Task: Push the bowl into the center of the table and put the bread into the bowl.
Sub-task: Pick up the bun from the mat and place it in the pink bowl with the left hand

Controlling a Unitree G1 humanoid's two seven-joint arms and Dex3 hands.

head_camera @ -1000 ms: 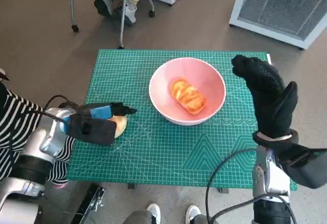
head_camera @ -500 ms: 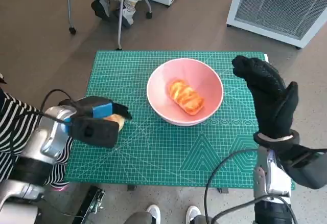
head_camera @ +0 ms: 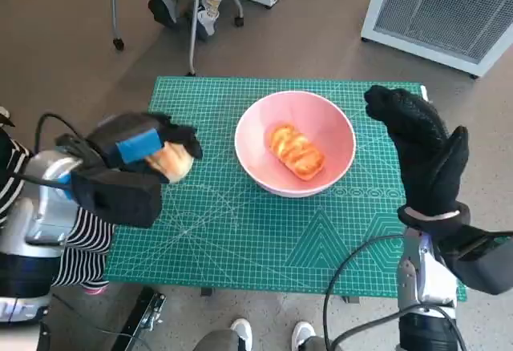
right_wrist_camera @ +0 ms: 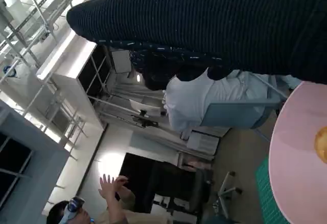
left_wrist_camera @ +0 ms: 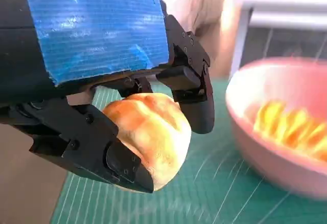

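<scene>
Bowl [head_camera: 295, 143], pink, sits at upper centre of the green mat [head_camera: 264, 239]; we see a pastry [head_camera: 296, 151] lying inside it. Our right hand [head_camera: 421, 155] stands upright at right, fingers apart, holding nothing. Our left hand [head_camera: 132, 163] at left grips the bread [head_camera: 171, 161] clear of the mat.

Bowl [head_camera: 295, 143] mid-table [head_camera: 240, 231] — bread [head_camera: 296, 151] inside

Head view steeply down; wrist views close behind hands — all share bowl [head_camera: 294, 142].
</scene>
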